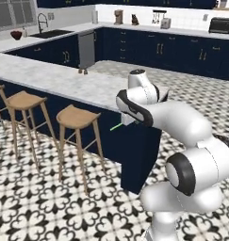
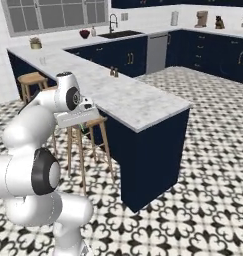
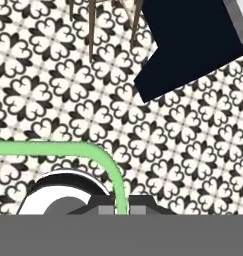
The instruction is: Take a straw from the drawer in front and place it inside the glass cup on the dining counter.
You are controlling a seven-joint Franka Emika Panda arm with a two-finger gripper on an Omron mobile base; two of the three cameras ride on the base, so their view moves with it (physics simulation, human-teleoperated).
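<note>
Patterned black-and-white floor tiles [image 3: 68, 75] spread beneath the arm, and from where I stand the nearest thing is the claw [image 3: 122, 209] at the bottom middle of the hand view, pinched right down on the straw [image 3: 119, 185]. That bright-green straw rises between the tips and bends away toward the left edge of that frame; in the left base view it pokes out as a short green sliver [image 1: 116, 126] at centre frame, in front of the navy base.

My worry is the grip: such a thin stick, held near one end, could swivel or slide out if the arm swings hard.

Farther on, the dining counter [image 1: 64, 80] runs from centre to the left edge, with wooden stools [image 1: 77, 117] tucked beside it. The straw hangs below the slab's level, so I judge a lift that starts too close might catch it on the edge.

I cannot make out the glass cup for certain; a poor aim there would drop the straw onto the marble.
</note>
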